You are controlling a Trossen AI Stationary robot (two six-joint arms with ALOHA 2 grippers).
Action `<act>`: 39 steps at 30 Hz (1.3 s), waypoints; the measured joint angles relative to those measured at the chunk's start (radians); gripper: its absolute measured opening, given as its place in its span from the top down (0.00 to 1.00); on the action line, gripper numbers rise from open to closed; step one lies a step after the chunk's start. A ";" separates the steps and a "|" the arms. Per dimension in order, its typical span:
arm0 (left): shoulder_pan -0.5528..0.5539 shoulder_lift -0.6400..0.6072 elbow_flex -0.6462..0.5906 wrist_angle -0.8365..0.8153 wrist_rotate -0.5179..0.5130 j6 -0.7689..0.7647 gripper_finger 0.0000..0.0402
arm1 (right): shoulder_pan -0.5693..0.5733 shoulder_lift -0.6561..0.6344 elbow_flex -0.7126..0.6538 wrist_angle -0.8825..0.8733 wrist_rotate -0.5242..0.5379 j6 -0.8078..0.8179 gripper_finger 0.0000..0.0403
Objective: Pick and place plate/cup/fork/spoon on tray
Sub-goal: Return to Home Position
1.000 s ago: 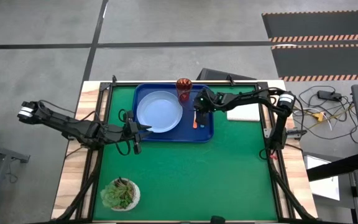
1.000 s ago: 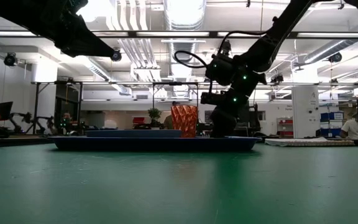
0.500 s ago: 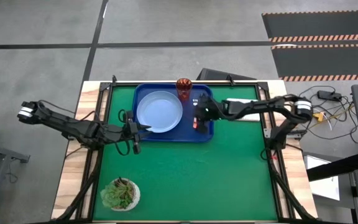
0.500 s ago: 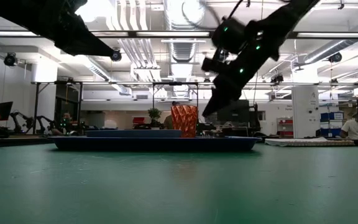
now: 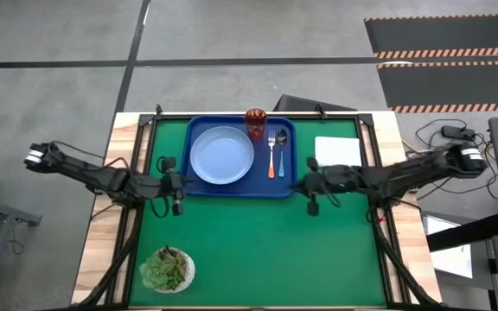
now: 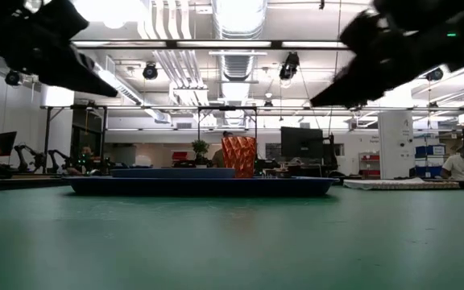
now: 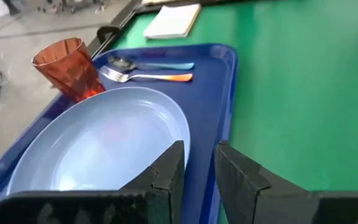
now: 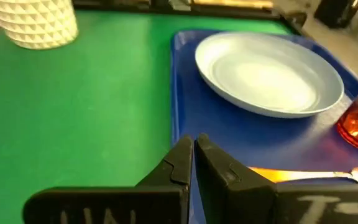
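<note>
You're at the close of this job, by the look of it: the tray (image 5: 262, 183) holds all four pieces. The plate (image 5: 222, 155) fills its left half and the cup (image 5: 256, 123) stands upright at the rim just beside the plate. The fork (image 5: 271, 162) and spoon (image 5: 281, 151) lie side by side on the right half, heads near the cup and handles pointing toward the opposite rim. Nothing looks left to place, so the step in hand reads as sending the arms home. The left gripper (image 5: 176, 185) hangs just off the tray's left rim; its fingers (image 7: 169, 171) stand a narrow gap apart and hold nothing. The right gripper (image 5: 311, 185) hangs over the green mat (image 5: 258, 250) just off the tray's right corner, its fingers (image 8: 182, 158) pressed nearly together, also empty. The low view shows both arms raised well above the table. What the next move calls for is plain enough — draw each arm back toward its own side and fold it, staying high so nothing clips the tray's rim or nudges the cutlery. On the right, mind the white pad (image 5: 338, 151), which lies just beside that arm's line. On the left, the potted succulent (image 5: 168, 269) sits well apart near the table's corner — no real obstacle.
</note>
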 joint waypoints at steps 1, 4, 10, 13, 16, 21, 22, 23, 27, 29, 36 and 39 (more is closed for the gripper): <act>-0.004 -0.032 -0.023 0.015 0.001 0.003 0.83 | 0.019 -0.043 -0.032 0.007 0.022 0.005 0.98; -0.005 -0.138 -0.094 0.075 0.000 0.028 0.83 | 0.063 -0.174 -0.125 0.016 0.086 0.010 0.98; -0.006 -0.369 -0.226 0.209 0.045 0.080 0.83 | 0.084 -0.450 -0.265 0.008 0.087 -0.028 0.98; -0.007 -0.480 -0.303 0.285 0.080 0.080 0.83 | 0.084 -0.577 -0.329 -0.003 0.084 -0.056 0.98; -0.006 -0.575 -0.355 0.302 0.085 0.078 0.83 | 0.083 -0.689 -0.395 -0.007 0.098 -0.094 0.98; -0.006 -0.621 -0.356 0.297 0.086 0.050 0.83 | 0.082 -0.832 -0.404 -0.134 0.134 -0.138 0.98; -0.006 -0.619 -0.356 0.297 0.085 0.056 0.83 | 0.082 -0.853 -0.404 -0.138 0.131 -0.156 0.98; -0.007 -0.611 -0.356 0.303 0.084 0.057 0.83 | 0.082 -0.873 -0.404 -0.142 0.117 -0.175 0.98; -0.007 -0.571 -0.356 0.304 0.084 0.058 0.83 | 0.081 -0.946 -0.404 -0.148 0.099 -0.245 0.98; -0.006 -0.551 -0.356 0.305 0.084 0.058 0.83 | 0.081 -0.981 -0.404 -0.154 0.099 -0.269 0.98; -0.007 -0.490 -0.357 0.306 0.084 0.058 0.83 | 0.081 -1.055 -0.404 -0.216 0.045 -0.244 0.98; -0.007 -0.464 -0.358 0.306 0.084 0.058 0.83 | 0.081 -1.047 -0.404 -0.218 0.002 -0.204 0.98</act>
